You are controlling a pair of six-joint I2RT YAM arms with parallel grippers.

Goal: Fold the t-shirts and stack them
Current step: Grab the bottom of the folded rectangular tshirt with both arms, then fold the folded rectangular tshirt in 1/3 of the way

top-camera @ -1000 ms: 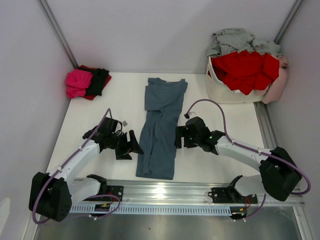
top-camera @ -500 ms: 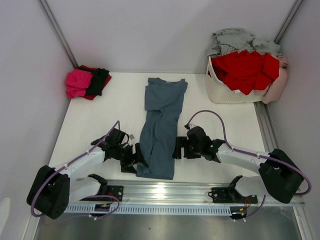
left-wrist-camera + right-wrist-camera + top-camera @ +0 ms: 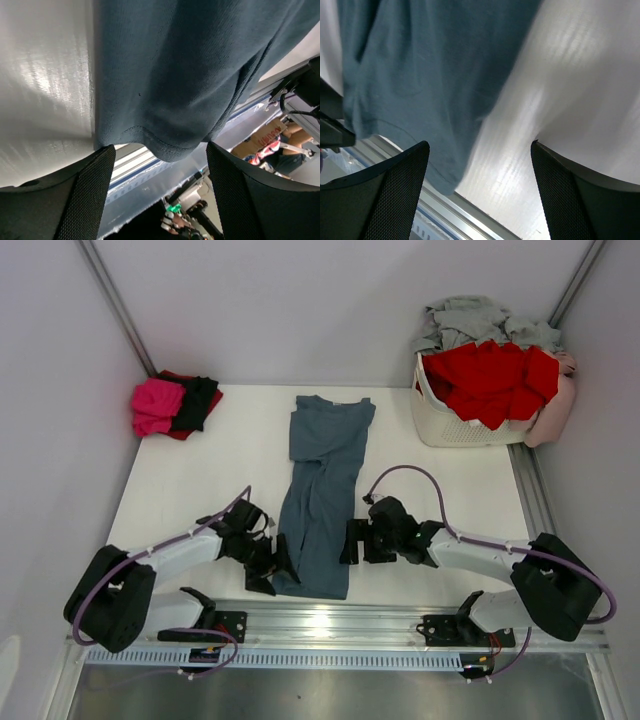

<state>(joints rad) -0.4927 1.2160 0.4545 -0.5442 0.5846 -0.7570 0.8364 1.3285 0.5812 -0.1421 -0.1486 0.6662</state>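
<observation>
Now that both slid toward hem, left pincer (image 3: 273,571) and right pincer (image 3: 346,543) flank blue-grey t-shirt (image 3: 320,490), jaws wide apart

One blue-grey shirt (image 3: 322,490) at centre; three more stacked at ten o'clock: one pink shirt (image 3: 155,405), one black shirt (image 3: 198,400), one red shirt (image 3: 178,376); one basket (image 3: 445,430) at two o'clock, holding red cloth (image 3: 490,380), grey cloth (image 3: 480,318) and pale pink cloth (image 3: 556,405), pieces too tangled to count; two grippers, the left gripper (image 3: 275,565) and the right gripper (image 3: 350,540), two fingers (image 3: 85,195) each.
</observation>
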